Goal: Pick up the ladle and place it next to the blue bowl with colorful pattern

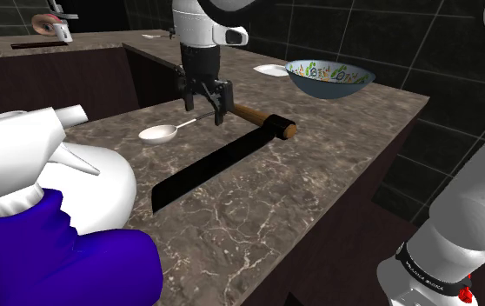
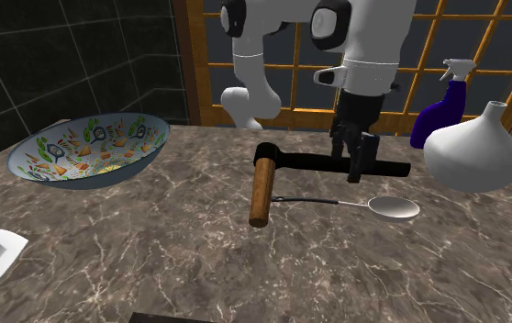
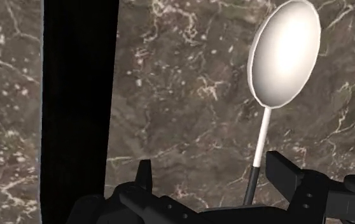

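One white ladle [image 3: 268, 105] with an oval bowl and a thin handle that turns dark at its end lies flat on the dark brown veined marble counter [image 1: 258, 209]. The all-black two-finger gripper [image 3: 211, 172] hangs over the handle's middle with its claw wide. The handle runs between the fingers, much nearer one than the other, and nothing is gripped.

A close from this spot looks risky. The grip would land near the handle's middle, so the heavier bowl end may droop or swing. Because the handle sits off-centre, the nearer finger would likely shove it sideways first.

Just beside the ladle lies a long black blade [image 1: 206, 169] with a brown wooden handle [image 2: 261, 193]. A low finger could knock it. That wooden handle also lies between the ladle and the wide blue bowl with a colourful painted pattern [image 2: 89, 150], which stands well apart near the counter's edge. A low carry could snag there.

A blue spray bottle with a white trigger [image 2: 438, 110] carries no label. White lettering on a black band [image 1: 432, 274] around the arm is too small to read.
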You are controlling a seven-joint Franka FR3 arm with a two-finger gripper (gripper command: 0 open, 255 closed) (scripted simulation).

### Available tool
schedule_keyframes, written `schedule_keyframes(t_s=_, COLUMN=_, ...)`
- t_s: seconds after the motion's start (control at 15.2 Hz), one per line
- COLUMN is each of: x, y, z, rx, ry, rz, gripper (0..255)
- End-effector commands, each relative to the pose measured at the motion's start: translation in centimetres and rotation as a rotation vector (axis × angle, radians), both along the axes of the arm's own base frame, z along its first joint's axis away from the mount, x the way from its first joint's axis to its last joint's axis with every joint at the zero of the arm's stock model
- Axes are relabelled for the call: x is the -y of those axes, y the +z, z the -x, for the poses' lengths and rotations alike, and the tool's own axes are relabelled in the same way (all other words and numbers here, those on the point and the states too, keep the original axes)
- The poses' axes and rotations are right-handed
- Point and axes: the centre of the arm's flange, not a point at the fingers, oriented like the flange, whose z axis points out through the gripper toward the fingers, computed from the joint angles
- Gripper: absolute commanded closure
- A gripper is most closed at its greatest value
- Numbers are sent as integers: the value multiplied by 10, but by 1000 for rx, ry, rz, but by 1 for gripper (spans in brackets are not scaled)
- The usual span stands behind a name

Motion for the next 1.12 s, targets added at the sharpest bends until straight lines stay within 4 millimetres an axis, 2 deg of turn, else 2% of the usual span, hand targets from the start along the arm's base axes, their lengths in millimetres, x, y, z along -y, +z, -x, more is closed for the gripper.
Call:
schedule_keyframes(t_s=0.0, x=-3, y=-1, z=-26, rx=15, ry=-96, rz=7, gripper=0)
schedule_keyframes(t_s=0.13, x=-6, y=-1, z=-51, rx=27, ry=-180, rz=13, gripper=0)
schedule_keyframes(t_s=0.2, x=-6, y=-1, z=-55, rx=29, ry=-192, rz=13, gripper=0)
schedule_keyframes(t_s=0.66, x=-3, y=-41, z=-59, rx=29, ry=-192, rz=13, gripper=0)
schedule_keyframes(t_s=1.06, x=-3, y=-41, z=-59, rx=29, ry=-192, rz=13, gripper=0)
